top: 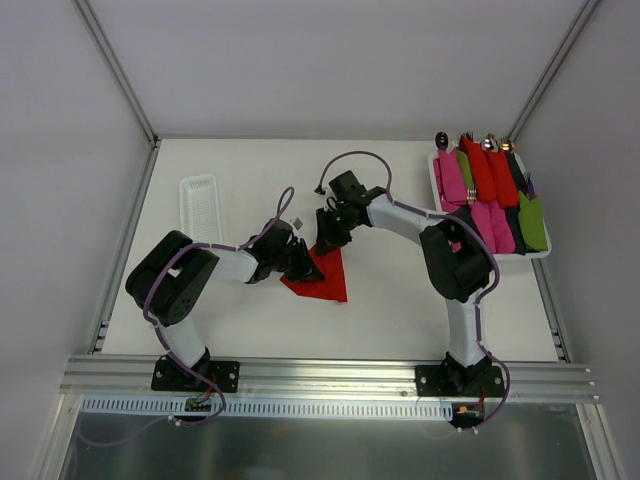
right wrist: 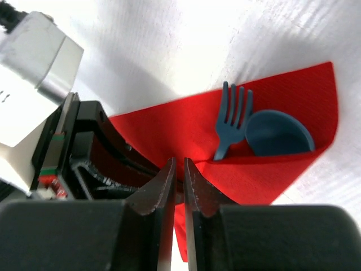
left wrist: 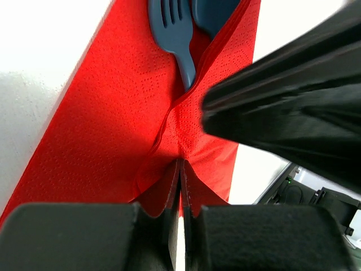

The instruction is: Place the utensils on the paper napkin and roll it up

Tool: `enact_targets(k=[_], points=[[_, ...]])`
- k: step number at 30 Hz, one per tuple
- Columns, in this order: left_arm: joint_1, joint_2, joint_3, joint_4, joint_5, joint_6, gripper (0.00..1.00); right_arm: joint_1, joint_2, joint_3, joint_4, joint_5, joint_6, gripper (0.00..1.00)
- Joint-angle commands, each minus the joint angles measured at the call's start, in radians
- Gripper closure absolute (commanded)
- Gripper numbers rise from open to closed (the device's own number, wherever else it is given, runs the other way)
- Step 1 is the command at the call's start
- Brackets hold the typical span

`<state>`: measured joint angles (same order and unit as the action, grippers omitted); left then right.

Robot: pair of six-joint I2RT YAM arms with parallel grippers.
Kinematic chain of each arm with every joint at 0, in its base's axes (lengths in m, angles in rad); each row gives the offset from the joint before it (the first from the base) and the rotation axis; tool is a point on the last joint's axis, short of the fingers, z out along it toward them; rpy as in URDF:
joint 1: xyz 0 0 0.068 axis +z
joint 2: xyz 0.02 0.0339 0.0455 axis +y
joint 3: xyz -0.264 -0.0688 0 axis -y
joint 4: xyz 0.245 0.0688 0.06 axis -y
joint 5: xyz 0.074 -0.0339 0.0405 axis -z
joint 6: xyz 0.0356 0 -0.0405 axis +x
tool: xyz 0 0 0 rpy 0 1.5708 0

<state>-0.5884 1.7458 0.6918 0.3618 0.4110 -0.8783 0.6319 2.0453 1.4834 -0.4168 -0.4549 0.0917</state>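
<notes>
The red paper napkin (top: 327, 277) lies mid-table, partly folded over a blue fork (right wrist: 231, 121) and a blue spoon (right wrist: 276, 134); their heads stick out of the fold. My left gripper (top: 300, 262) is at the napkin's middle, with its jaws shut on a pinched fold of the napkin (left wrist: 113, 113) just below the fork (left wrist: 177, 34) and spoon (left wrist: 214, 14). My right gripper (top: 325, 235) is at the napkin's far corner and its jaws (right wrist: 177, 166) are closed just above the napkin. The two grippers almost touch.
A white tray (top: 436, 178) at the back right holds several red, pink and green rolled bundles (top: 480, 170) with utensils. A long clear plastic tray (top: 200, 205) lies at the back left. Grey walls enclose the table.
</notes>
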Motion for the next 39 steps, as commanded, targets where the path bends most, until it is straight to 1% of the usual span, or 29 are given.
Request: enact_targets(k=[1, 10, 15, 18, 19, 20, 22, 23, 25, 26, 30, 34, 36, 37, 39], points=[[-0.004, 0.038, -0.021, -0.101, -0.078, 0.029, 1.0, 0.011, 0.03, 0.043, -0.02, 0.039, -0.014, 0.87], [-0.004, 0.026, -0.029, -0.113, -0.087, 0.03, 1.0, -0.02, 0.064, 0.048, -0.033, 0.105, -0.052, 0.88], [-0.002, 0.02, -0.026, -0.121, -0.09, 0.044, 1.0, -0.047, 0.061, 0.038, -0.036, 0.07, -0.06, 0.87], [-0.002, 0.02, -0.017, -0.133, -0.089, 0.061, 1.0, -0.061, 0.026, 0.031, -0.01, -0.028, -0.057, 0.83], [-0.002, 0.02, -0.008, -0.139, -0.087, 0.076, 1.0, -0.072, 0.016, 0.031, 0.015, -0.056, -0.044, 0.8], [-0.002, 0.02, -0.002, -0.145, -0.086, 0.082, 1.0, -0.077, 0.006, 0.029, 0.025, -0.123, -0.04, 0.78], [0.001, 0.02, 0.018, -0.17, -0.084, 0.116, 1.0, -0.098, -0.025, 0.04, 0.03, -0.169, -0.033, 0.74], [0.004, 0.02, 0.026, -0.181, -0.081, 0.128, 1.0, -0.104, -0.037, 0.041, 0.044, -0.229, -0.032, 0.74], [0.013, 0.02, 0.041, -0.207, -0.074, 0.16, 1.0, -0.124, -0.074, 0.031, 0.052, -0.261, -0.03, 0.73], [0.015, 0.018, 0.044, -0.21, -0.072, 0.17, 1.0, -0.13, -0.085, 0.02, 0.07, -0.307, -0.027, 0.73], [0.03, 0.03, 0.067, -0.238, -0.044, 0.222, 1.0, -0.136, -0.106, -0.037, 0.091, -0.39, -0.017, 0.73], [0.033, 0.044, 0.083, -0.248, -0.028, 0.257, 1.0, -0.136, -0.088, -0.13, 0.174, -0.438, 0.046, 0.73], [0.036, 0.05, 0.084, -0.253, -0.032, 0.259, 1.0, -0.138, -0.077, -0.208, 0.261, -0.455, 0.101, 0.72], [0.038, 0.054, 0.084, -0.253, -0.032, 0.259, 1.0, -0.136, -0.076, -0.209, 0.262, -0.461, 0.121, 0.72], [0.039, 0.055, 0.084, -0.253, -0.034, 0.26, 1.0, -0.136, -0.073, -0.267, 0.349, -0.467, 0.166, 0.72]])
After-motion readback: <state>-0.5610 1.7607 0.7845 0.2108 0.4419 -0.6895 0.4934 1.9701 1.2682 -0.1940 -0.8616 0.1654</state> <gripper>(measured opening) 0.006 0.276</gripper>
